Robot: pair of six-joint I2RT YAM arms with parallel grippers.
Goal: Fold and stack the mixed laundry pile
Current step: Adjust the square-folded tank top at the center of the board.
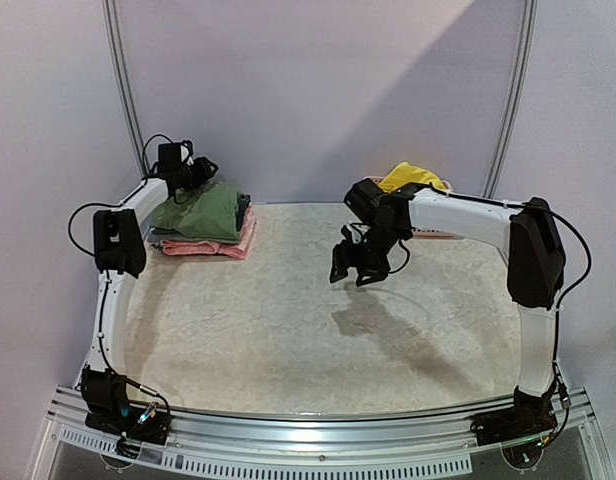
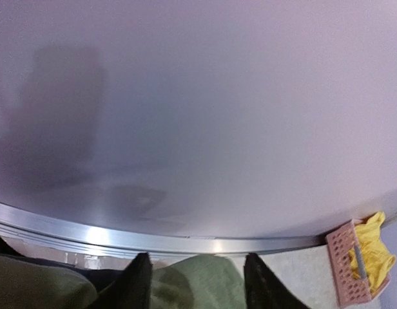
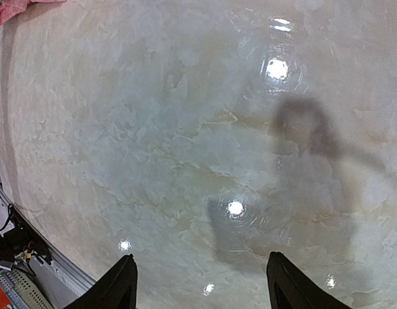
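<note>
At the back left, the folded olive-green shirt [image 1: 206,210] lies on top of a folded pink garment [image 1: 233,243]. My left gripper [image 1: 196,172] hangs at the shirt's far edge. In the left wrist view its jaws stand apart around a hump of the green shirt [image 2: 202,283], with a strip of table showing beside the right finger [image 2: 261,288]. The yellow shorts [image 1: 412,177] sit in the pink lattice basket [image 2: 348,270] at the back right, also seen as yellow shorts [image 2: 374,252]. My right gripper [image 1: 356,265] hovers open above the bare table [image 3: 185,129], holding nothing.
The back wall [image 2: 198,96] and a metal rail [image 2: 153,241] run close behind the left gripper. The right forearm [image 1: 458,215] passes in front of the basket. A corner of the pink garment [image 3: 11,9] shows in the right wrist view.
</note>
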